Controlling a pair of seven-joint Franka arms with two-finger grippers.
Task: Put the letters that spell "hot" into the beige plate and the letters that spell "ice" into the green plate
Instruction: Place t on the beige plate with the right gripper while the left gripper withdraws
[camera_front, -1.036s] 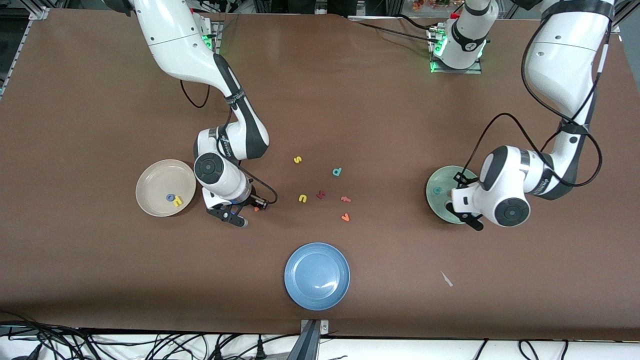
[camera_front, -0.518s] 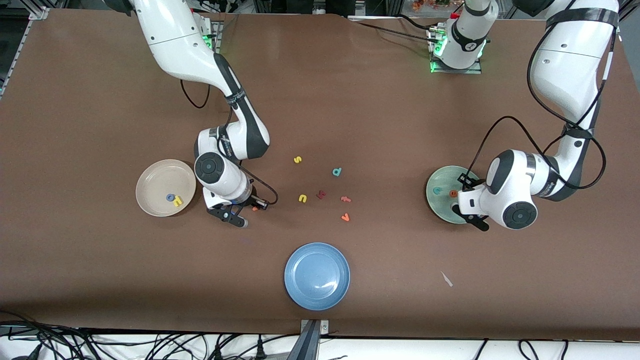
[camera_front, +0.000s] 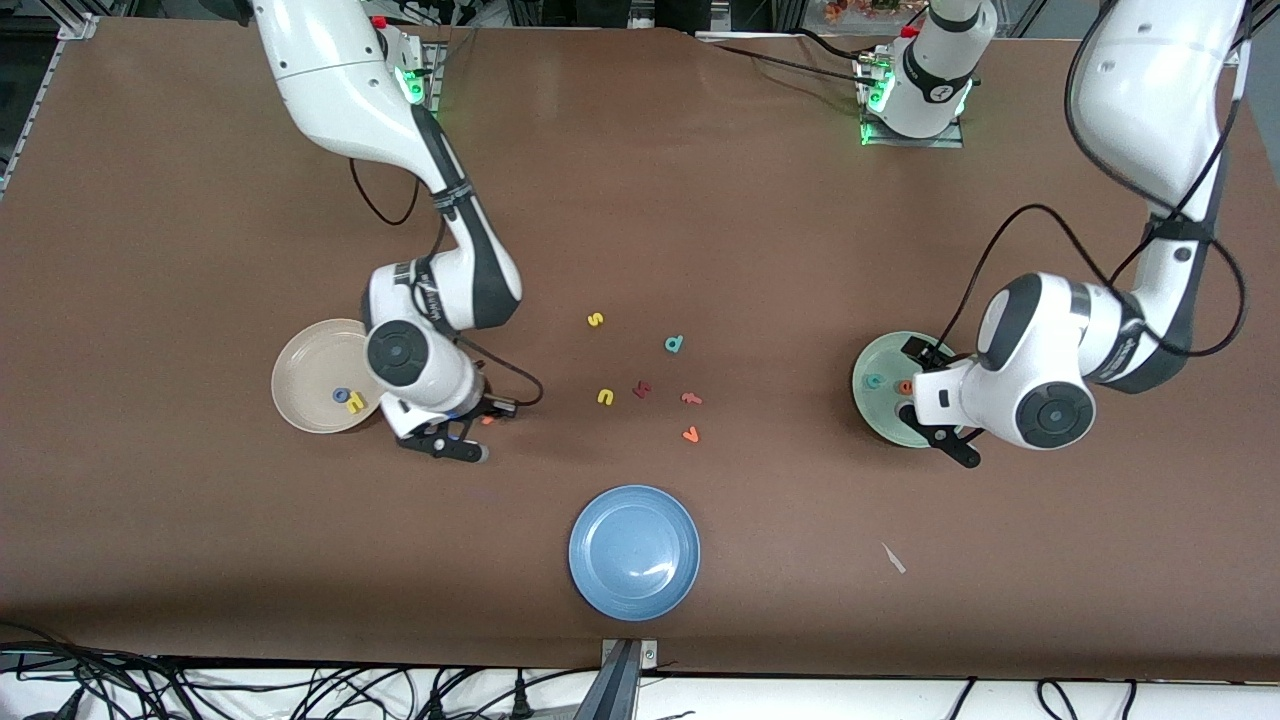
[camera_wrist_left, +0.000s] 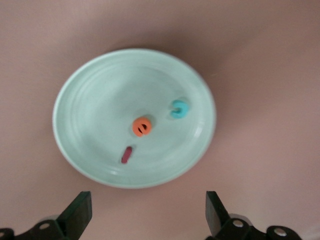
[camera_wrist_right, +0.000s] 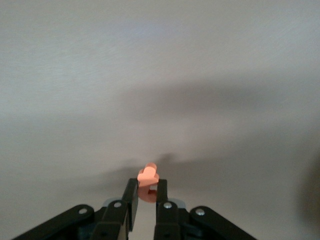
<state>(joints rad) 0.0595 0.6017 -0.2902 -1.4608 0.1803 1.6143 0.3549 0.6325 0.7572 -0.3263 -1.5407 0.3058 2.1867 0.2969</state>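
The beige plate (camera_front: 305, 372) holds the blue o (camera_front: 341, 395) and the yellow h (camera_front: 355, 403). Beside it, over the bare table, my right gripper (camera_front: 483, 424) (camera_wrist_right: 147, 189) is shut on the orange t (camera_front: 487, 421) (camera_wrist_right: 148, 176), which sticks out past the fingertips. In the green plate (camera_front: 868, 400) (camera_wrist_left: 75, 90) lie the teal c (camera_front: 874, 381) (camera_wrist_left: 178, 108), the orange e (camera_front: 905, 386) (camera_wrist_left: 142, 126) and the dark red i (camera_wrist_left: 127, 154). My left gripper (camera_front: 935, 430) (camera_wrist_left: 148, 210) hangs open and empty over that plate's edge.
Loose letters lie mid-table: a yellow s (camera_front: 595, 320), a teal d (camera_front: 675, 344), a yellow u (camera_front: 604, 397), a dark red letter (camera_front: 642, 389), an orange letter (camera_front: 690, 398) and an orange v (camera_front: 690, 434). A blue plate (camera_front: 634, 552) sits nearer the front camera.
My left gripper opened, left the dark red i in the green plate and drew back off it. My right gripper shut on the orange t and carried it toward the beige plate.
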